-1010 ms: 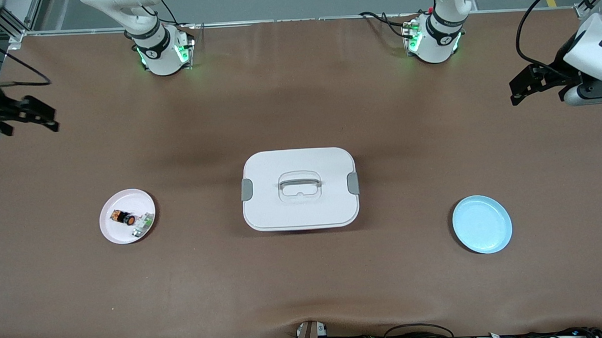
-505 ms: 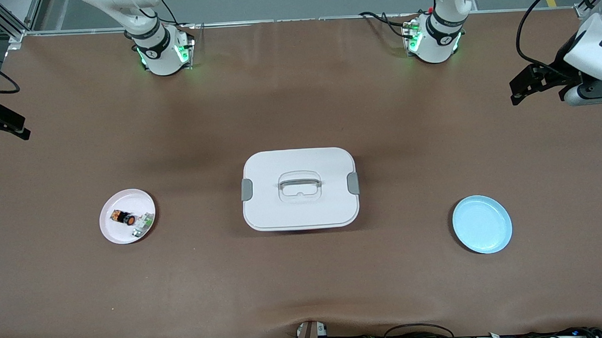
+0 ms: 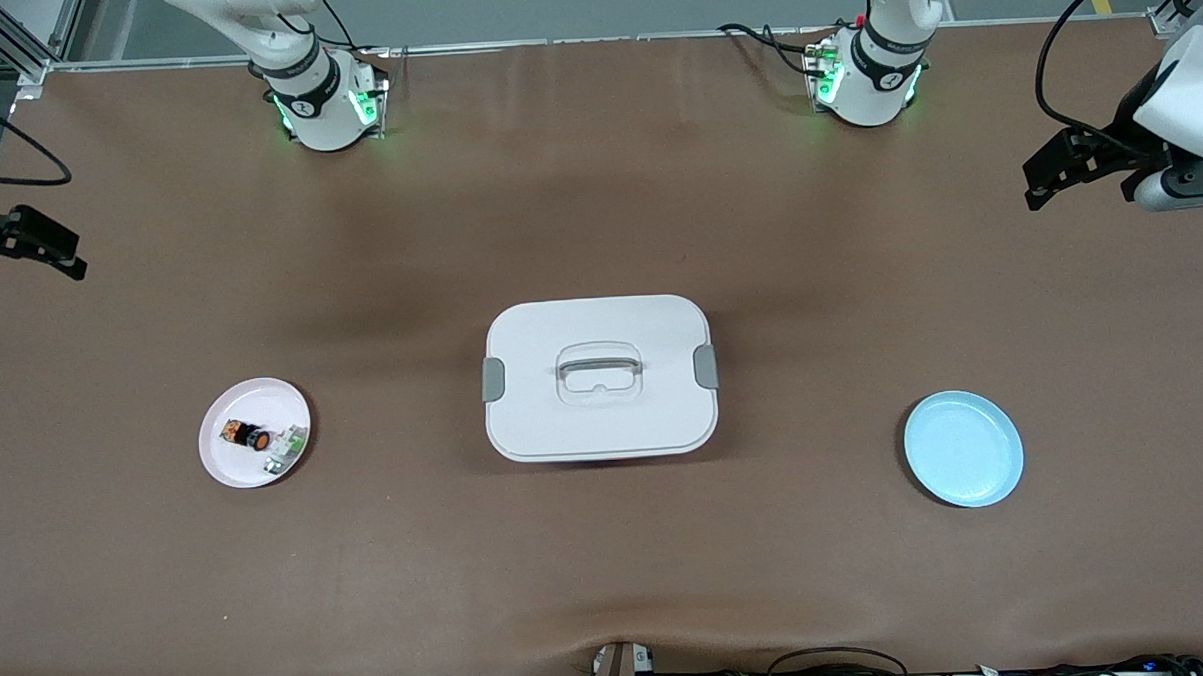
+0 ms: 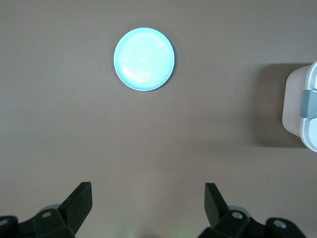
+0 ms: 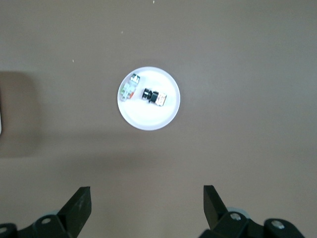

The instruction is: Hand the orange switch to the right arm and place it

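- Orange switch (image 3: 246, 434): lying in pink plate (image 3: 228, 465), close to but not touching whitish-green part (image 3: 285, 449); risking a wrong pick.
- Right claw (image 5: 147, 204): hanging spread-fingered above the plate, empty.
- Left claw (image 4: 147, 204): waiting, gaping, well apart from the plate, over the counter (image 3: 609, 558).

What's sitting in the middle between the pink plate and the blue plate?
In the front view, a white lidded box with grey latches sits between the pink plate and the blue plate.

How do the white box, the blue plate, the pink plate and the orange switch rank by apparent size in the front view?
1. White box, clearly largest.
2. Blue plate and pink plate: near alike, so I would not rank them.
3. Orange switch, by far the smallest, lying on the pink plate.
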Controlling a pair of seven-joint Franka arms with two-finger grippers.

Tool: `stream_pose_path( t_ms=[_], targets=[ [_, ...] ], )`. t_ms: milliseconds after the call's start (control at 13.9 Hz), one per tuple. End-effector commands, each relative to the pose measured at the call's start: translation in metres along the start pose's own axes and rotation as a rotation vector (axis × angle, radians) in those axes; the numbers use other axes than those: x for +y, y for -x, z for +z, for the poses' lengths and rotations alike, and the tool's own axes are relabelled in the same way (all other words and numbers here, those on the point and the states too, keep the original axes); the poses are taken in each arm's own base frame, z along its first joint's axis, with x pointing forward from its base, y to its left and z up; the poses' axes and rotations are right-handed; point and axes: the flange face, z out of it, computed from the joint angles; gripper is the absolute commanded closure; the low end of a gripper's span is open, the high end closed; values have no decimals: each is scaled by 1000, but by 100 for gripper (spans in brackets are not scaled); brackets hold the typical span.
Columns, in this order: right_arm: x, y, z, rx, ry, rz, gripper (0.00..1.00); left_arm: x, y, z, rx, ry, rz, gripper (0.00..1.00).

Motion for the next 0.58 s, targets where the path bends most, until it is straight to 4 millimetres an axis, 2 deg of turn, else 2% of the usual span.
stream_pose_path(
  t_ms=[0, 216, 505],
  targets=[
    [-10, 20, -8, -45, -15, 0, 0, -5, 9, -8, -8, 10, 12, 0],
    [-10, 19, -16, -38, -15, -2, 0, -6, 9, -8, -13, 4, 11, 0],
    [-9, 20, -17, -42, -50, 12, 0, -6, 9, -9, -12, -4, -9, 0]
  ],
)
